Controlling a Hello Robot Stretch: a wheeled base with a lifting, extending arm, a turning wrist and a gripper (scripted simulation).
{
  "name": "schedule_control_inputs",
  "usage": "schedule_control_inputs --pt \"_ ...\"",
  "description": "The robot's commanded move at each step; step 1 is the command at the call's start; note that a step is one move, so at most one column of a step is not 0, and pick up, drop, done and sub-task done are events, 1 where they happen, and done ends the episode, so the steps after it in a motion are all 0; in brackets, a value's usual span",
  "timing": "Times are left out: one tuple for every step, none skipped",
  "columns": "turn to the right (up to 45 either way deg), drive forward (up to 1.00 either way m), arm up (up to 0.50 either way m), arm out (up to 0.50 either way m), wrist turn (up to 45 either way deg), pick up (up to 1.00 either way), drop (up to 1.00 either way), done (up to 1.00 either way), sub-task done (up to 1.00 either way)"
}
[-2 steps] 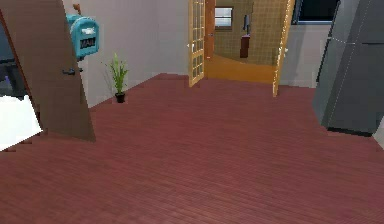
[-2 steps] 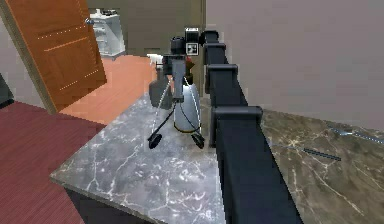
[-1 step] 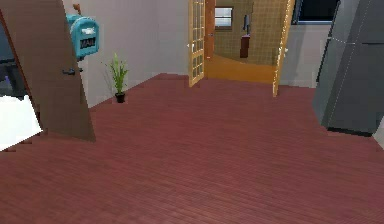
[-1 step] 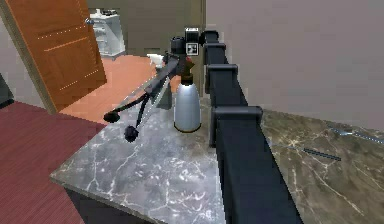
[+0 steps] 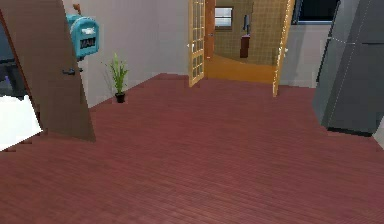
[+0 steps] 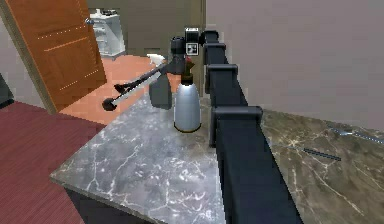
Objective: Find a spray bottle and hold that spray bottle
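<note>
A pale spray bottle (image 6: pixel 187 104) with a dark top stands on the grey marble counter (image 6: pixel 130 160) in the arm side view, close against the left side of the dark arm bar. A smaller grey bottle-like shape (image 6: pixel 160 93) stands just behind and to its left. The gripper (image 6: pixel 142 82) reaches out to the left from the arm's far end, its thin dark fingers crossing in front of the grey shape. I cannot tell whether it holds anything, nor whether it touches either bottle.
The forward view has red-brown plank floor, an open brown door (image 5: pixel 55 70) at left, a blue wall box (image 5: pixel 83 36), a potted plant (image 5: pixel 120 78), open wooden French doors (image 5: pixel 198 42) and a grey fridge (image 5: pixel 352 70) at right. An orange door (image 6: pixel 62 50) stands beyond the counter.
</note>
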Motion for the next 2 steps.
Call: schedule_control_inputs --pt "0.0 0.00 0.00 0.00 45.0 0.00 0.00 0.00 0.00" --pt "0.0 0.00 0.00 0.00 27.0 0.00 0.00 0.00 0.00"
